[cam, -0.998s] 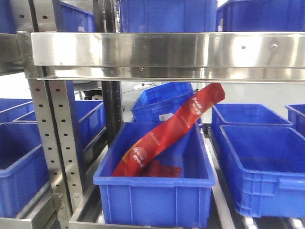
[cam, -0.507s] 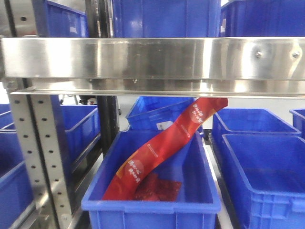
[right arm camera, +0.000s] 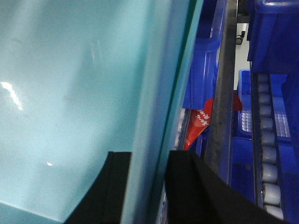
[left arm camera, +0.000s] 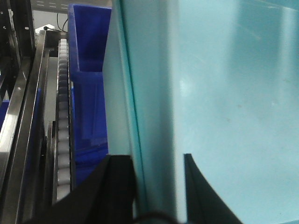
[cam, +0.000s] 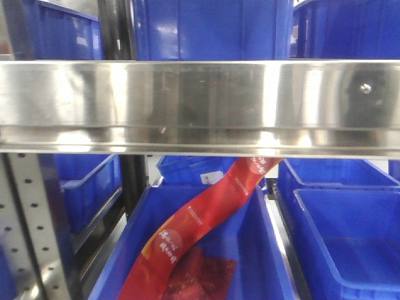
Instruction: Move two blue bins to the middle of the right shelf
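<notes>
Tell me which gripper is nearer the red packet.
Right, probably. The right gripper clamps the pale bin, with the red packet showing just beyond; the left gripper clamps it too, but no packet shows there.

A broad brushed stainless-steel rail (cam: 200,103) spans the frame's middle; below it, a long red plastic packet (cam: 200,231) leans in a dark-blue plastic bin (cam: 262,250).

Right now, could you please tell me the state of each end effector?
Left end effector: closed on the wall of a pale cyan plastic bin.
Right end effector: closed on a pale cyan plastic bin wall.
</notes>
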